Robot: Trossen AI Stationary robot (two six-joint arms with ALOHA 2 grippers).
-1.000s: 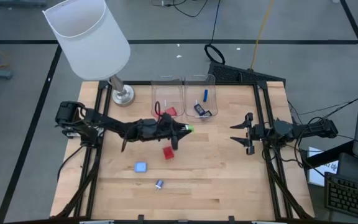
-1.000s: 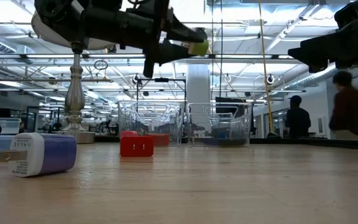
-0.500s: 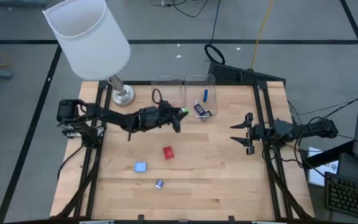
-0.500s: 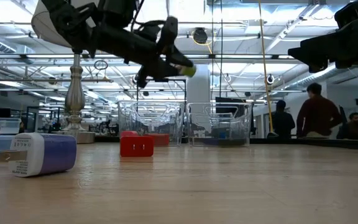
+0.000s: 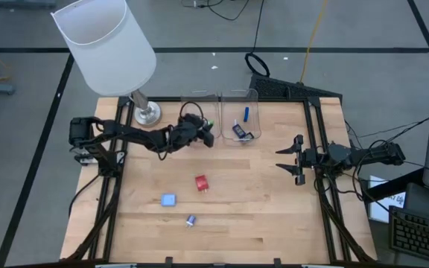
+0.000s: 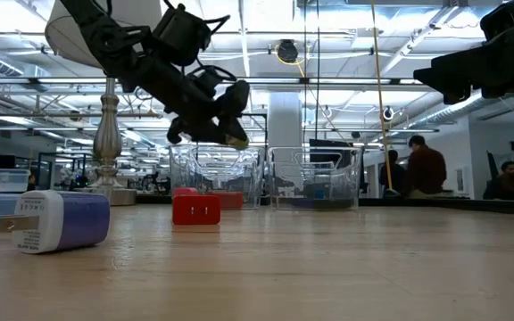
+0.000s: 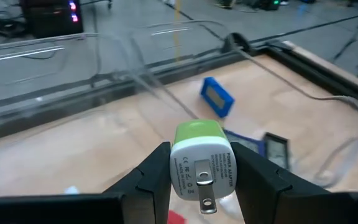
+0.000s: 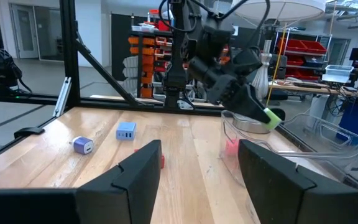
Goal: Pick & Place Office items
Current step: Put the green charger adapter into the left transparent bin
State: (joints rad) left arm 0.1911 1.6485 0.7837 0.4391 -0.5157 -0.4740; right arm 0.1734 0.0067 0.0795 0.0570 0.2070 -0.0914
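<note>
Green-capped white charger [image 7: 201, 163] | held: left gripper [image 7: 199, 177] | over clear bin [image 5: 199, 112]

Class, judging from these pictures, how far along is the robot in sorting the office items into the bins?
Done: a blue piece and a dark one lie in one clear bin.
In hand: the left end effector holds a green charger above the bins.
Left: the red piece, light blue piece and small blue charger lie on the table. The right end effector waits open.
</note>
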